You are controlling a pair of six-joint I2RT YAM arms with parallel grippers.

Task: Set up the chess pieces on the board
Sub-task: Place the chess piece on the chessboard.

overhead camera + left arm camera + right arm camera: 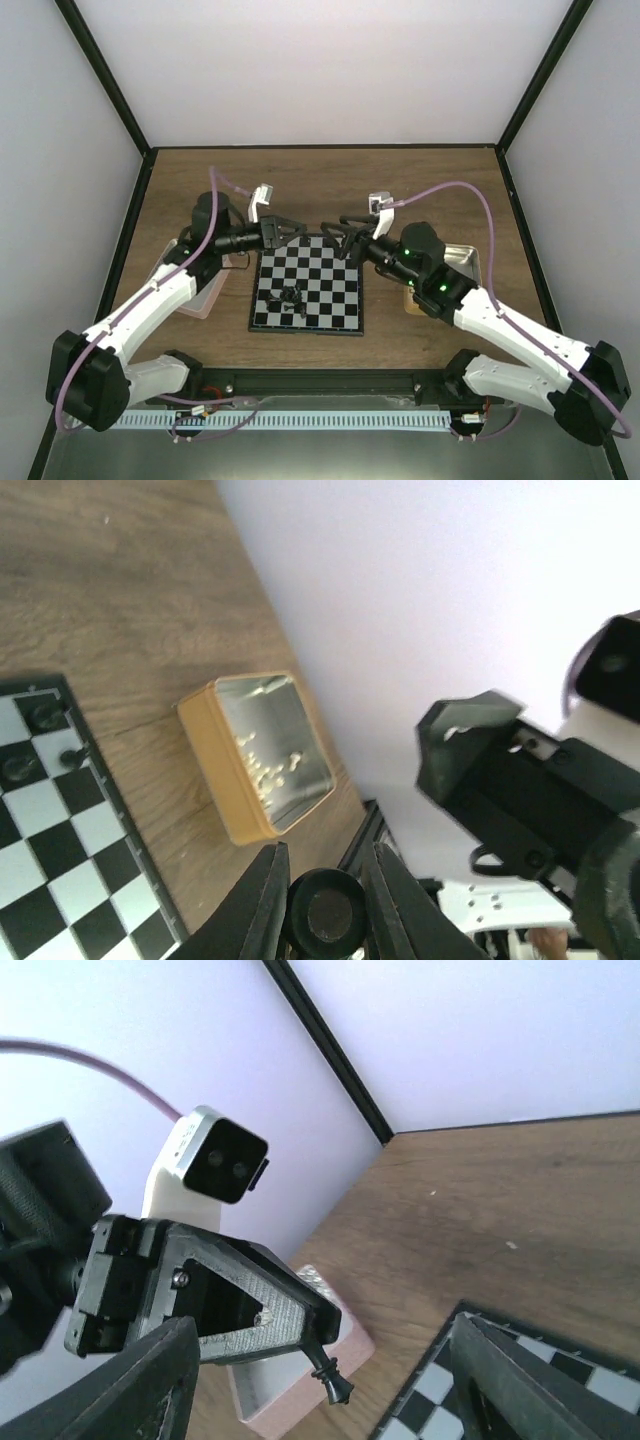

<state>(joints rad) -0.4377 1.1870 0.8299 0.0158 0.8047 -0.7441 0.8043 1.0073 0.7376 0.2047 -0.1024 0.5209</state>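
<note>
The board point(320, 285) lies flat at the table's middle, with a cluster of black chess pieces point(291, 296) near its front left. My left gripper point(297, 233) hovers above the board's far edge, shut on a black chess piece. Its round base point(327, 912) shows between the fingers, and the piece point(335, 1380) hangs from the left gripper point(325, 1338) in the right wrist view. My right gripper point(338, 240) faces it, wide open and empty, with its fingers point(150, 1380) spread apart. A few black pieces point(45, 716) stand on the board's corner point(70, 840). Cream-white pieces lie in the tan tray point(215, 770).
A pink tray point(212, 292) sits left of the board and also shows in the right wrist view point(290, 1405). The tan tray point(468, 262) sits right of the board under my right arm. Black frame posts and white walls close in the table.
</note>
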